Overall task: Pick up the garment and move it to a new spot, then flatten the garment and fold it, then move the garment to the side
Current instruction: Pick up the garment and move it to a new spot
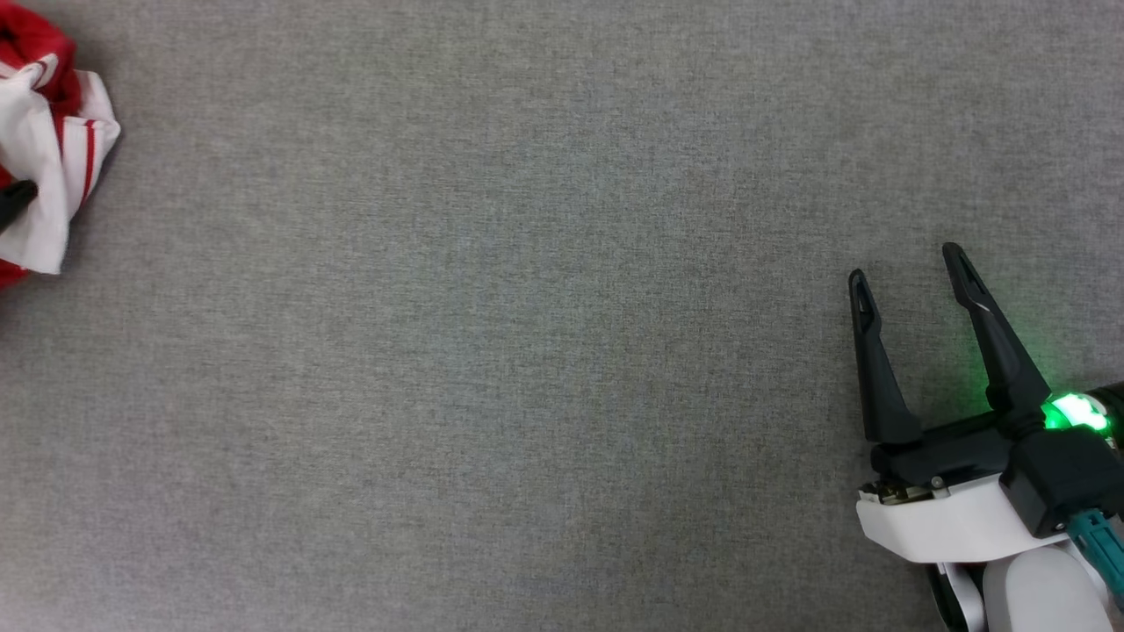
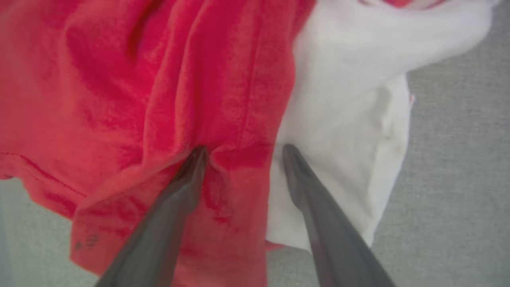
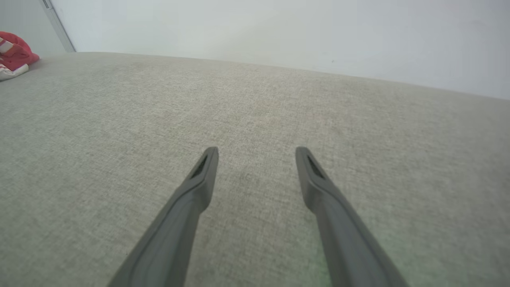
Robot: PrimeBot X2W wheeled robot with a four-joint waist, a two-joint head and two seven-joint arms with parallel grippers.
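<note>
The garment (image 1: 48, 149) lies crumpled at the far left edge of the head view, red cloth with a white sleeve and red stripes. Up close in the left wrist view the garment (image 2: 159, 87) is a heap of red folds with a white sleeve to the right. My left gripper (image 2: 244, 153) is open, its fingertips pressed into the cloth where red meets white, with a fold between them. One dark fingertip (image 1: 16, 200) of it shows against the white sleeve. My right gripper (image 1: 909, 268) stands open at the lower right, nothing between its fingers, far from the garment (image 3: 14, 56).
A grey fabric surface (image 1: 527, 351) spreads across the whole head view. In the right wrist view it ends at a far edge before a pale wall (image 3: 279, 28), with a grey vertical strip (image 3: 57, 26) at the left corner.
</note>
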